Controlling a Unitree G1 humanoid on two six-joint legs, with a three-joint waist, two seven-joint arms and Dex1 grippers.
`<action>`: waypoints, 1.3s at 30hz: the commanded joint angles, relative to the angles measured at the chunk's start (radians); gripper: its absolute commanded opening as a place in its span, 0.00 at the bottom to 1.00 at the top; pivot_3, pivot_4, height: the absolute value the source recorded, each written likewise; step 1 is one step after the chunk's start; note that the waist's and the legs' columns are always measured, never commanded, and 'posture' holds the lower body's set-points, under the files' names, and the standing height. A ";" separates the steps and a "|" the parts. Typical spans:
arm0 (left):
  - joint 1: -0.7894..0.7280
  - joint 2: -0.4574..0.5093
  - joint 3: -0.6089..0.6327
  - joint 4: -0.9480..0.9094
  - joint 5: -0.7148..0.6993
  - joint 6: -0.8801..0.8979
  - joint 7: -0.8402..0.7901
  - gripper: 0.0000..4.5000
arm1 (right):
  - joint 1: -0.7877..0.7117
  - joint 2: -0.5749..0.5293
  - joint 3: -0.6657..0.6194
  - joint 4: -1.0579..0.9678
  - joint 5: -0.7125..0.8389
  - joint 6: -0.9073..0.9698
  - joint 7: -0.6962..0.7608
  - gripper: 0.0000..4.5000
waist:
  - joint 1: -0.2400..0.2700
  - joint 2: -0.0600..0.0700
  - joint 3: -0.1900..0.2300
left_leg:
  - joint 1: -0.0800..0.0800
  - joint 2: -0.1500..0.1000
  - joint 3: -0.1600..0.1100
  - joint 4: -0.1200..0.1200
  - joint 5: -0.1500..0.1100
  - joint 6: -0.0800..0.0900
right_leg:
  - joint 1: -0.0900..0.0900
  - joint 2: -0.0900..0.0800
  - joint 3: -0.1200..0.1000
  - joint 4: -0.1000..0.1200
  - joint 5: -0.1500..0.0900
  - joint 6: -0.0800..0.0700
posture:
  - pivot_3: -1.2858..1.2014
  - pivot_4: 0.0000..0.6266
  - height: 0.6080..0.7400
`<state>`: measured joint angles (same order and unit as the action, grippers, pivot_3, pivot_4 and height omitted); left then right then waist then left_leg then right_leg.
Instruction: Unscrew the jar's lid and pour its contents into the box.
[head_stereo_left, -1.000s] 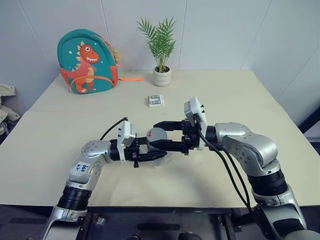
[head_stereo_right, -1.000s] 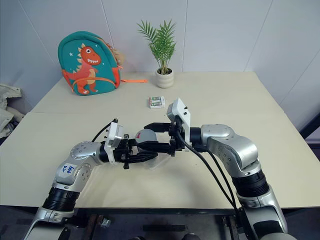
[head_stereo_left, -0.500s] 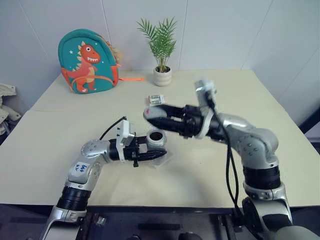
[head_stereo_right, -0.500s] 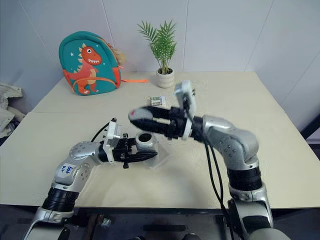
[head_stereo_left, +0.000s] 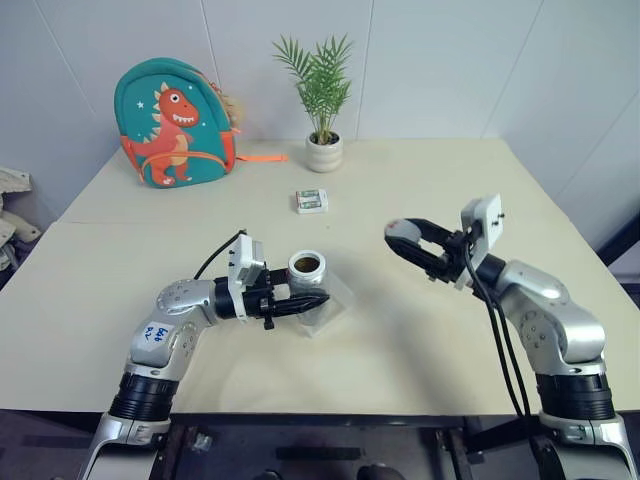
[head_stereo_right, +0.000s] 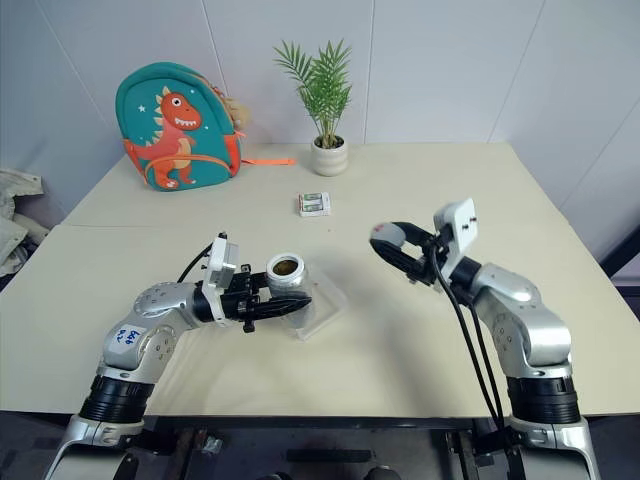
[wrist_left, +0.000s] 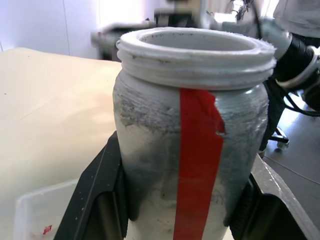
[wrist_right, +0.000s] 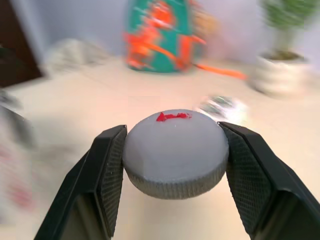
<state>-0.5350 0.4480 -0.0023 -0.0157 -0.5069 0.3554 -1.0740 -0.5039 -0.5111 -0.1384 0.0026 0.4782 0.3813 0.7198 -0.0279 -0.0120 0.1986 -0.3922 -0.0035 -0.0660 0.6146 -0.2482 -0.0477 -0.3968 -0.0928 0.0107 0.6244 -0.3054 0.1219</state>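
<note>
Jar (wrist_left: 192, 150) label's red strip faces wrist; head view shows contents (head_stereo_left: 307, 264).

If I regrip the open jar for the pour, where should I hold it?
Keep to the jar's body below the threaded neck, from its two sides as the left gripper does now. The walls there are straight and round, and the mouth stays free.

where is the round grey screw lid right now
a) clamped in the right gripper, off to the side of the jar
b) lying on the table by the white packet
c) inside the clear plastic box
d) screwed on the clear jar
a: the round grey screw lid sits between the right gripper jaws, apart from the open-mouthed clear jar with the red strip in the left gripper.
</note>
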 joint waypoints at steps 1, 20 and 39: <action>-0.023 0.013 0.014 -0.012 -0.008 -0.010 -0.003 0.44 | 0.041 0.023 0.002 0.090 -0.066 -0.125 0.001 0.56 | 0.000 0.000 0.000 | 0.000 0.000 0.000 0.000 0.000 0.000 | 0.000 0.000 0.000 0.000 0.000 0.000 | 0.52 0.24 1.00; -0.052 0.009 0.021 0.016 0.021 -0.050 0.027 0.44 | 0.092 0.044 -0.024 0.269 -0.098 -0.209 0.025 1.00 | 0.001 0.000 0.000 | 0.001 0.000 0.001 0.000 0.001 -0.001 | 0.000 0.000 0.001 0.002 0.000 0.000 | 0.52 0.24 1.00; -0.132 0.127 0.149 -0.022 -0.009 0.208 0.269 0.44 | 0.082 -0.235 -0.017 -0.429 0.156 0.161 0.196 1.00 | 0.005 -0.001 0.002 | 0.001 0.000 -0.001 0.001 0.001 0.000 | 0.002 0.000 0.001 0.000 0.001 0.002 | 0.52 0.24 1.00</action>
<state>-0.6523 0.5588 0.1524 -0.0007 -0.5419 0.5679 -0.8286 -0.4215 -0.7203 -0.1269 -0.3642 0.6015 0.5304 0.8949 -0.0231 -0.0126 0.2005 -0.3911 -0.0037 -0.0667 0.6152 -0.2475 -0.0481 -0.3950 -0.0927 0.0114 0.6235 -0.3046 0.1235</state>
